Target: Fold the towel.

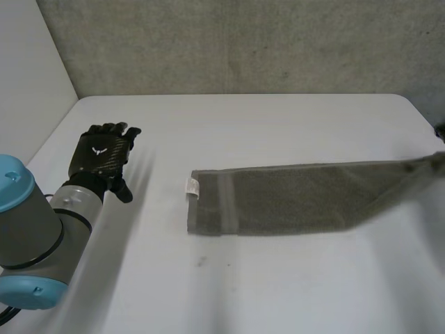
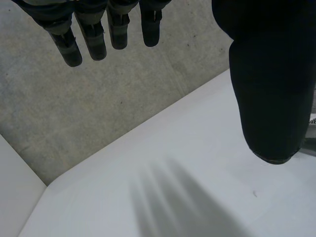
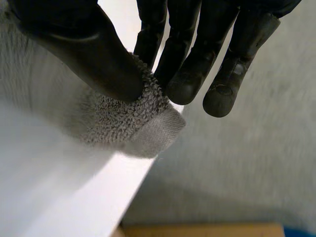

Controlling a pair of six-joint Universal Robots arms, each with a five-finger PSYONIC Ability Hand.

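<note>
While the towel (image 1: pixel 292 198) lies as a long strip from the table's (image 1: pixel 243 125) middle to its right edge, the right hand (image 3: pixel 89 49) pinches its right-end corner between thumb and fingers. The left hand (image 1: pixel 104 149) hovers near the left edge, fingers straight, holding nothing.

Grey-green towel (image 1: pixel 292 198), folded into a long strip, flat across the table.

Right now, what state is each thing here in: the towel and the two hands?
towel: a long narrow strip on the table, one end pinched.
left hand: open, fingers straight, holding nothing, apart from the towel.
right hand: shut on the towel's end, thumb against fingers.
</note>
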